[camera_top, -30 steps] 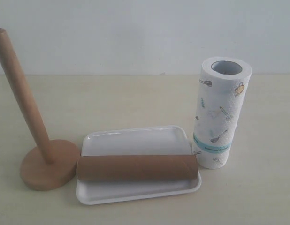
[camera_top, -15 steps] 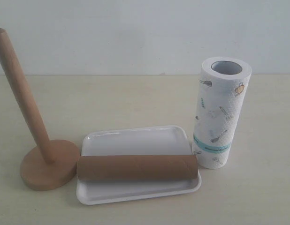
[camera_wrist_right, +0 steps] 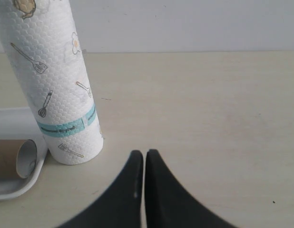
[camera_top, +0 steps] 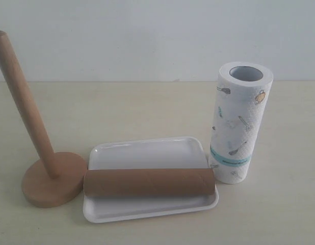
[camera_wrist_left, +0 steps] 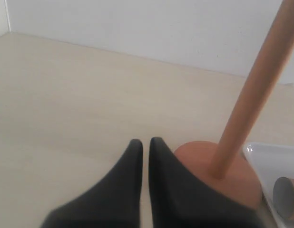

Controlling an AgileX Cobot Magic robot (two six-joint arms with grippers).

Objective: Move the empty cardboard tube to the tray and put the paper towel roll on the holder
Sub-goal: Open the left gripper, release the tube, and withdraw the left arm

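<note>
The brown cardboard tube (camera_top: 150,182) lies lengthwise across the near half of the white tray (camera_top: 147,152); its open end (camera_wrist_left: 284,194) shows in the left wrist view and its other end (camera_wrist_right: 24,158) in the right wrist view. The paper towel roll (camera_top: 238,122) stands upright on the table just right of the tray. The wooden holder (camera_top: 48,179) stands left of the tray, its post bare. My left gripper (camera_wrist_left: 145,142) is shut and empty, held back from the holder, above the table. My right gripper (camera_wrist_right: 145,154) is shut and empty, a little way from the roll (camera_wrist_right: 52,80). Neither gripper shows in the exterior view.
A pale wooden table (camera_top: 147,109) carries everything, with a plain white wall (camera_top: 147,35) behind it. The tray's corner (camera_wrist_right: 14,187) sits next to the roll's foot.
</note>
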